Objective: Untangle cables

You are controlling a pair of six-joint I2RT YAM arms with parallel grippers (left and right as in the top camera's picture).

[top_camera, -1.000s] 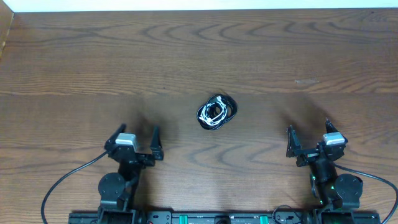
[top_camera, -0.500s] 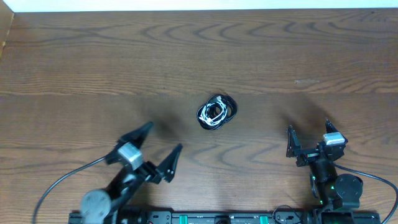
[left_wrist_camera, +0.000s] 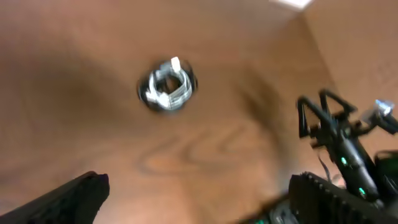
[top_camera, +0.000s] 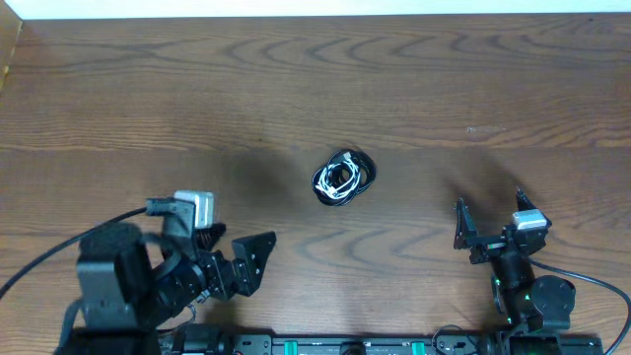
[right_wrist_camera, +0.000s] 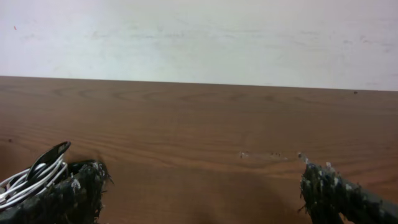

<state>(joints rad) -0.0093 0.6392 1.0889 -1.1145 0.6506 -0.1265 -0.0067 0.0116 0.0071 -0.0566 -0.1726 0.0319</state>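
Note:
The cables (top_camera: 344, 177) lie in one small tangled bundle of black and white cord in the middle of the wooden table (top_camera: 315, 89). My left gripper (top_camera: 237, 252) is raised near the front left, turned toward the right, open and empty, well short of the bundle. In the blurred left wrist view the cables (left_wrist_camera: 166, 86) show far ahead of the left gripper (left_wrist_camera: 199, 200). My right gripper (top_camera: 489, 213) rests open at the front right, apart from the bundle. In the right wrist view the cables (right_wrist_camera: 28, 182) peek out behind the left finger (right_wrist_camera: 71, 194) of the right gripper (right_wrist_camera: 202, 194).
Thick black wires (top_camera: 44, 271) (top_camera: 592, 280) run from the grippers' wrist cameras. A rail with green lights (top_camera: 345, 346) lines the front edge. The table's far edge meets a white wall (right_wrist_camera: 199, 37). A small pale scuff (top_camera: 483, 128) marks the wood at right.
The left arm has lifted off its rest and swung, turning its open gripper toward the right. The right arm and the cable bundle have not moved.

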